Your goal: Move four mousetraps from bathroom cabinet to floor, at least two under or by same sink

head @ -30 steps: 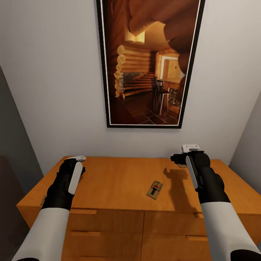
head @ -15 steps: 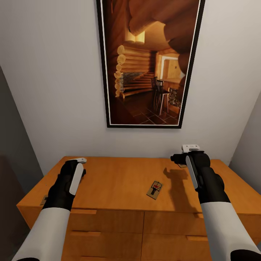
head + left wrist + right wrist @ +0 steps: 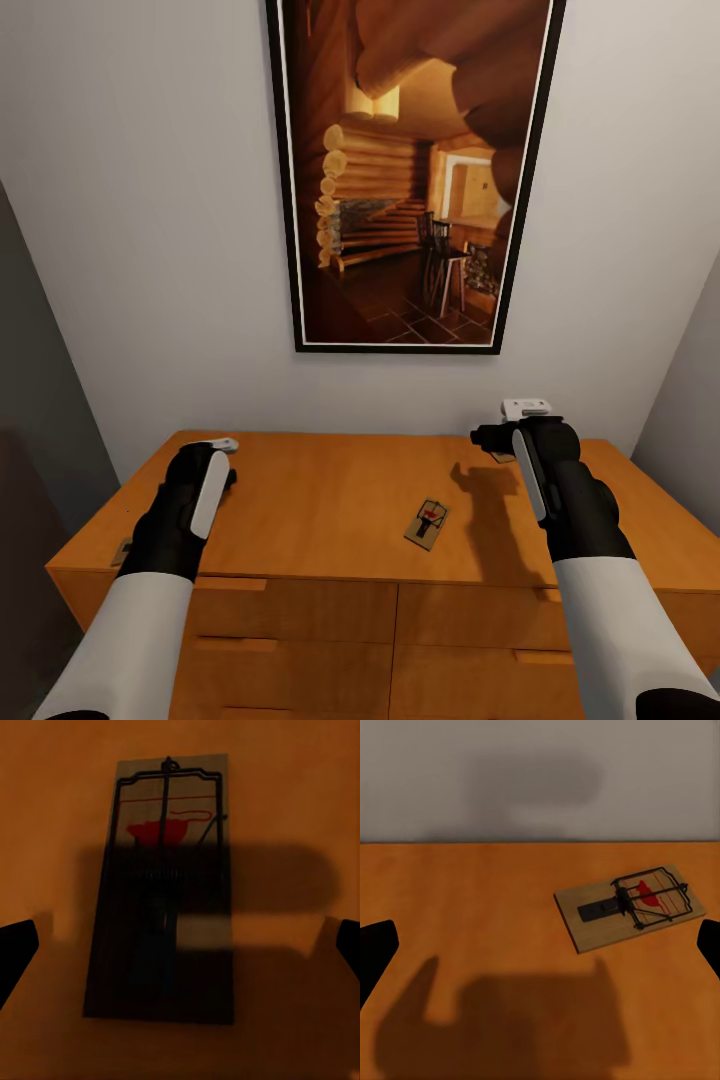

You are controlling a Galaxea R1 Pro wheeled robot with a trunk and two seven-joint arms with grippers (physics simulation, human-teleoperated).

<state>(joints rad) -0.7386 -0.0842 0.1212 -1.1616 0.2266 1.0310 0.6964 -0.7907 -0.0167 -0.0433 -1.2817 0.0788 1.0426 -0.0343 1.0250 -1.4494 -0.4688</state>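
Facing pale wall w/ big framed cabin picture [image 3: 410,170]. Below: orange-brown cabinet [image 3: 330,500], flat-topped surface, drawers at front. One mousetrap [image 3: 427,523] mid-top; another mousetrap [image 3: 166,892] lying flat under left pincer [image 3: 180,945], tips spread wide. Right pincer [image 3: 540,945] also spread, third mousetrap [image 3: 630,906] just ahead near wall.

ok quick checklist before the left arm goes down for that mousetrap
1. Left end effector open: ok, a fingertip shows at each edge of the left wrist view.
2. Mousetrap between the fingers: ok, roughly centred, flat on the cabinet top.
3. Fingers touching it: not ok, both stand apart from it.
4. Trap's long sides in line with the fingers: ok.
5. Right end effector free: ok, open, with a second mousetrap ahead of it.
6. Third mousetrap out of the way: ok, mid-cabinet.
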